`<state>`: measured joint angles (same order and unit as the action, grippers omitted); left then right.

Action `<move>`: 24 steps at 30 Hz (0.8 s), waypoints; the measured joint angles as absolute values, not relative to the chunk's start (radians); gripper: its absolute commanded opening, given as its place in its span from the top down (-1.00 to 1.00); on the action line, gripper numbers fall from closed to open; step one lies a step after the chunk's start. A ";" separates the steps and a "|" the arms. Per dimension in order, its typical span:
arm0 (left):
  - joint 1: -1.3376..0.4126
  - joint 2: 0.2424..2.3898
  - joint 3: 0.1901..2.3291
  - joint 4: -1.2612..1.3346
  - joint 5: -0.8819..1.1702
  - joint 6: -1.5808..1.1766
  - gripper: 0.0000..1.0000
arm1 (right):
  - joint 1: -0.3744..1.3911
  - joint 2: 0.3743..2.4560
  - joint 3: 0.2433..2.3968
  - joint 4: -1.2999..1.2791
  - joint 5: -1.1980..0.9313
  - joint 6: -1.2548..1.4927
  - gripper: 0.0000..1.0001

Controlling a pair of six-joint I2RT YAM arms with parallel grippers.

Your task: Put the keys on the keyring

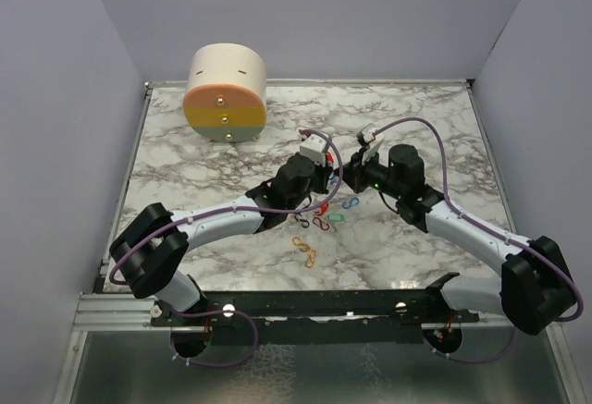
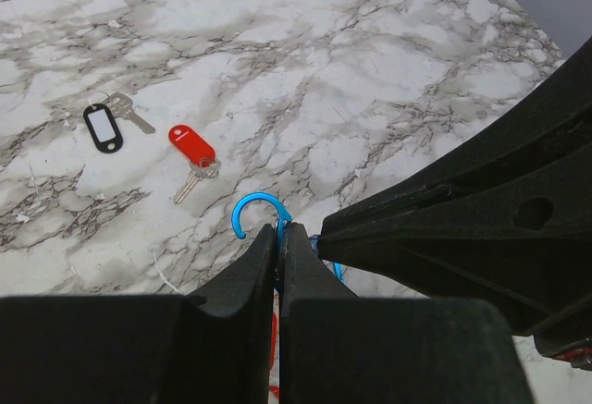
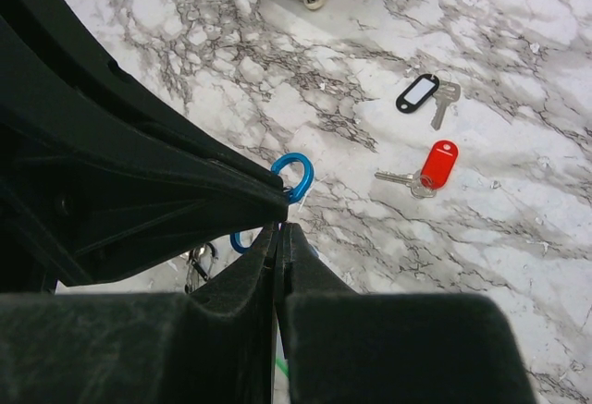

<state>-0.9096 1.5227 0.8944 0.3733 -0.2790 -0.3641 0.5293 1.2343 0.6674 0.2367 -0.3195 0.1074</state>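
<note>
My left gripper [image 2: 280, 230] is shut on a blue S-shaped clip [image 2: 257, 208], whose open hook sticks out past the fingertips. My right gripper [image 3: 280, 228] is shut too, its tips at the middle of the same blue clip [image 3: 298, 175], tip to tip with the left one. In the top view the two grippers, left [image 1: 331, 175] and right [image 1: 356, 168], meet at mid-table. A red-tagged key [image 2: 191, 145] and a black-tagged key [image 2: 103, 127] lie flat on the marble beyond them; they also show in the right wrist view, red [image 3: 439, 162] and black [image 3: 418, 92].
Loose clips lie just in front of the grippers: orange [image 1: 303, 251], red [image 1: 319, 222], blue; a green [image 1: 335, 216] key tag lies there too. A black clip [image 3: 199, 265] lies under the left gripper. A big cream-and-orange cylinder [image 1: 227, 94] stands at the back left. Walls enclose the table.
</note>
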 measured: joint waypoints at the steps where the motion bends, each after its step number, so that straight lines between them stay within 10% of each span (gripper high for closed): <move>1: -0.910 1.523 0.895 0.373 -0.279 -0.364 1.00 | 0.529 1.233 0.667 0.237 -0.319 0.107 0.98; 24: -0.909 1.541 0.914 0.373 -0.278 -0.363 1.00 | 0.551 1.213 0.656 0.236 -0.331 0.099 0.98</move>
